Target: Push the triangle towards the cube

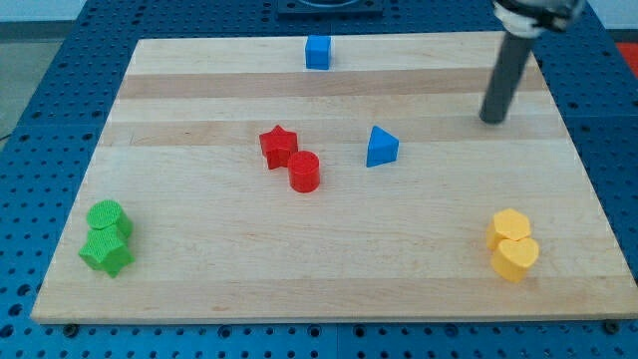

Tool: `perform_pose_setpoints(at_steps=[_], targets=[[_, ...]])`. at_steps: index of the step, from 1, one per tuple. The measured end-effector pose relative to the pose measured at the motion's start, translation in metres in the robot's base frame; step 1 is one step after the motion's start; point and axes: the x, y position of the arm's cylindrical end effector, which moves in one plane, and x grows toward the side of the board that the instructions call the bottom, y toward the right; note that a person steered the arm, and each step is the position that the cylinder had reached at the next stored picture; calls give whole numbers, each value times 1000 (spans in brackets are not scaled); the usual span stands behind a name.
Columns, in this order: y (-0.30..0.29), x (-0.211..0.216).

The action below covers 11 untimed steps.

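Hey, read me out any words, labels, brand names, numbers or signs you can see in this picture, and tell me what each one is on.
None: no text, number, logo or sign shows anywhere in this view.
The wooden board is bare wood grain.
The blue triangle, the blue cube and the red, green and yellow blocks have plain faces.
The rod ending in my tip is plain and dark.

The board point(329, 279) is light wood with pale and darker stripes, and it sits on a blue table point(50, 100) full of little holes. The cube point(317, 52) and the triangle point(381, 147) are blue. The star point(279, 147) and the cylinder point(304, 172) are red. Two blocks point(107, 237) are green, two blocks point(513, 244) are yellow. My tip point(492, 120) is dark grey.
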Motion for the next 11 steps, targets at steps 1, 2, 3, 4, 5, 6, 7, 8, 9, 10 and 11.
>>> perform_pose_setpoints(at_steps=[1, 2, 3, 4, 5, 6, 7, 8, 9, 10, 11], targets=[[-23, 42], [-59, 68], [-60, 69], [-61, 69], [-71, 75], [-102, 74], [-141, 60], [-163, 17], [-179, -21], [-180, -51], [-182, -66]])
